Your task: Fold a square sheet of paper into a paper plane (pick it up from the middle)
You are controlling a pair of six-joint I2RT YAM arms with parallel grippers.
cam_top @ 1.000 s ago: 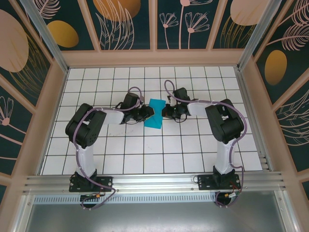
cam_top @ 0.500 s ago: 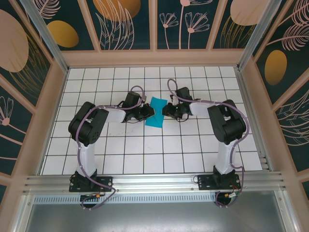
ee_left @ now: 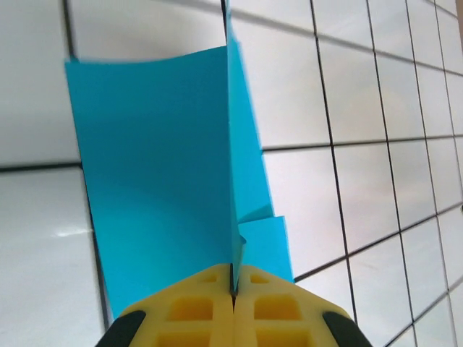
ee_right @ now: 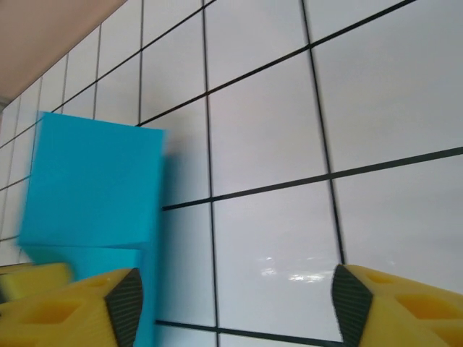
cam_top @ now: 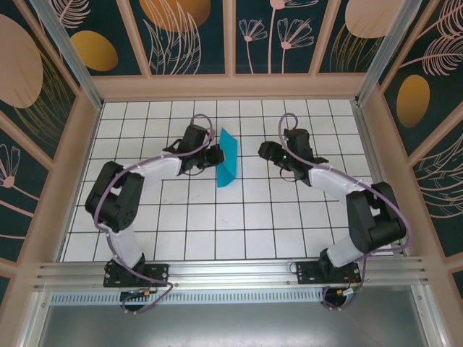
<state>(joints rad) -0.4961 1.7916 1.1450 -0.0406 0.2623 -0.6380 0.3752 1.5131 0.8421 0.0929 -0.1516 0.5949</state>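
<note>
Folded teal-blue paper sheet: one
Black robot arms: two
Yellow-fingered grippers: two, left gripper and right gripper
White black-gridded table: one

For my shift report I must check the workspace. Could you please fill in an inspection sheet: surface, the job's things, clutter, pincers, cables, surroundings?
Surface: white table with a black grid; no stain or damage seen.
Job's things: teal sheet of paper, folded in layers and raised on edge; whether its lower tip touches the table cannot be told.
Clutter: nothing seen.
Pincers: left pincer shut on the paper's crease; right pincer open, apart from the paper and holding nothing.
Cables: purple cables loop along both arms, none on the paper.
Surroundings: dark walls with a plant pattern; metal rail at the near edge.
</note>
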